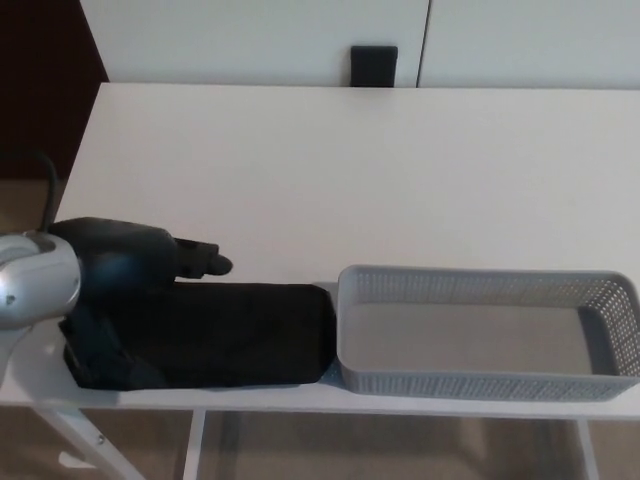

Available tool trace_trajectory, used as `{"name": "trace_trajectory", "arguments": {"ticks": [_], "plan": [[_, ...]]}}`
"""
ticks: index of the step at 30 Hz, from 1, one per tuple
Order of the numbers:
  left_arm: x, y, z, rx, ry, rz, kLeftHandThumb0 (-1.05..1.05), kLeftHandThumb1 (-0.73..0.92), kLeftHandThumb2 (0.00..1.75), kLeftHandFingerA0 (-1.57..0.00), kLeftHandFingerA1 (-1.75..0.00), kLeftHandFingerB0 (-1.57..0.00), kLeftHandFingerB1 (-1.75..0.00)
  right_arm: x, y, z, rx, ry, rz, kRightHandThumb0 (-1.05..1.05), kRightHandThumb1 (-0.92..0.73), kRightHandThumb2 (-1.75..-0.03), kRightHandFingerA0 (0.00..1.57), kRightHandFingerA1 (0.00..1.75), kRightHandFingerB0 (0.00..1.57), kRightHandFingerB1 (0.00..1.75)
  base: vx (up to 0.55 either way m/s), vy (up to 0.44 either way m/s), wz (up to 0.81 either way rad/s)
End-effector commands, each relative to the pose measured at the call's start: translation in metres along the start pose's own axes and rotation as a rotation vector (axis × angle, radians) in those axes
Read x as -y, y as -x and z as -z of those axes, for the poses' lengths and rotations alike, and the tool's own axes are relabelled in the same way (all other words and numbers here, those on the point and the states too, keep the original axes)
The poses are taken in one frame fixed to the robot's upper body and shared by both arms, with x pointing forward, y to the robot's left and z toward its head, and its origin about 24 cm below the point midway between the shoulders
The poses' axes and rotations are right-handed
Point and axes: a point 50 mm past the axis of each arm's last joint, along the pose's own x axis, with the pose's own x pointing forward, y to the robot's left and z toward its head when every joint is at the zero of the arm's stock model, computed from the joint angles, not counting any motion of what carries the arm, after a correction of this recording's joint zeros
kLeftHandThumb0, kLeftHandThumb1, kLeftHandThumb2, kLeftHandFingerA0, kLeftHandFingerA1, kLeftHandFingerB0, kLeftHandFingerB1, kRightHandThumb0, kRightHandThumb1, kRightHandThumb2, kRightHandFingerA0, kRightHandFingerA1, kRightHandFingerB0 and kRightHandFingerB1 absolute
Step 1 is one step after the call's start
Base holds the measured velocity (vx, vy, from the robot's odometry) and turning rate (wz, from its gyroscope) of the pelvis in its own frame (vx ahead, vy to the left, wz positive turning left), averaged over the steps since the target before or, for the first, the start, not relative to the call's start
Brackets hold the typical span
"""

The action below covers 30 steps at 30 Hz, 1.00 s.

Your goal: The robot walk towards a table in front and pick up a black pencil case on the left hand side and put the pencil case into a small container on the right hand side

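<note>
My left hand sits over the back left edge of the case, which lies flat at the table's near edge, its right end touching the basket. My fingers point right along the top of the case; they are open, not closed on it.

To do this well, I judge I should get my thumb under the near side and my fingers over the far side, grip near the middle so the soft case doesn't sag, then lift clear of the basket's wall before moving right.

Count: one case, one basket, empty, one hand showing. My right hand isn't in view.
</note>
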Motion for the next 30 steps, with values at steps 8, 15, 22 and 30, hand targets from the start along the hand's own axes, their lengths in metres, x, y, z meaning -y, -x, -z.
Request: {"name": "trace_trajectory", "arguments": {"ticks": [8, 15, 22, 30], "plan": [[-0.005, 0.005, 0.009, -0.118, -0.005, 0.011, -0.75, 0.41, 0.85, 0.0, 0.0, -0.02, -0.15, 0.01, -0.004, 0.002, -0.01, 0.039, 0.009, -0.64, -0.92, -0.95, 0.0, 0.0, 0.0, 0.0, 0.0, 0.0, 0.0], [-0.001, 0.004, 0.008, -0.119, 0.008, 0.027, -0.75, 0.41, 0.85, 0.0, 0.0, -0.02, -0.14, 0.01, -0.003, 0.002, -0.013, 0.044, 0.002, -0.64, -0.92, -0.97, 0.0, 0.0, 0.0, 0.0, 0.0, 0.0, 0.0], [-0.006, 0.002, 0.006, -0.115, 0.026, 0.023, -0.71, 0.38, 0.85, 0.0, -0.07, -0.03, -0.19, 0.013, -0.006, -0.002, 0.008, 0.044, 0.013, -0.64, -0.92, -0.97, 0.0, 0.0, 0.0, 0.0, 0.0, 0.0, 0.0], [-0.004, -0.007, 0.008, -0.134, 0.031, 0.051, -0.73, 0.39, 0.85, 0.0, -0.05, -0.04, -0.17, 0.014, -0.009, -0.004, 0.01, 0.025, 0.021, -0.68, -0.92, -0.97, 0.0, 0.0, 0.0, 0.0, 0.0, 0.0, 0.0]]}}
